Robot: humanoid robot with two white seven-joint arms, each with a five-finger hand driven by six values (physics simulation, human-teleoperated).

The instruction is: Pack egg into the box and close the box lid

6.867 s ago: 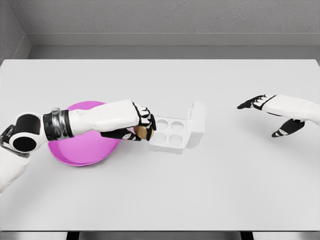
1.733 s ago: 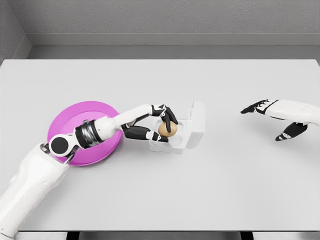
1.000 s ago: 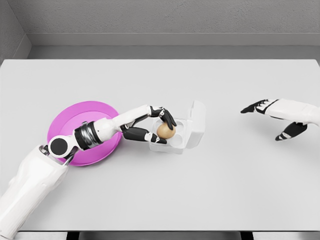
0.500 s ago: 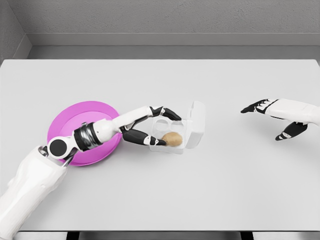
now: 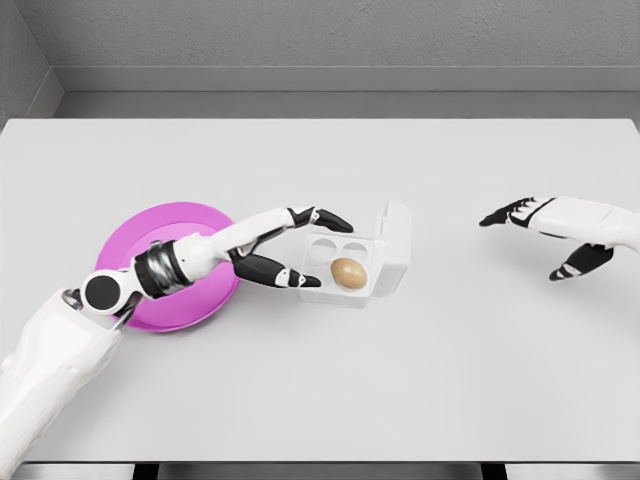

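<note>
A brown egg (image 5: 348, 272) lies in the near right cup of the white egg box (image 5: 365, 290), whose lid (image 5: 394, 244) stands open on the right side. My left hand (image 5: 305, 248) is just left of the box, open, fingers spread with one above the back cups and the thumb by the box's front left corner. It holds nothing. My right hand (image 5: 535, 232) hovers open over the table at the far right, well away from the box.
A round magenta plate (image 5: 130, 250) sits on the white table (image 5: 400, 380) left of the box, partly under my left forearm. A grey wall runs along the table's back edge.
My left hand carried the egg from the plate over the box, let it go into the near right cup, then spread its fingers and drew back to the left. The right arm barely moved.
</note>
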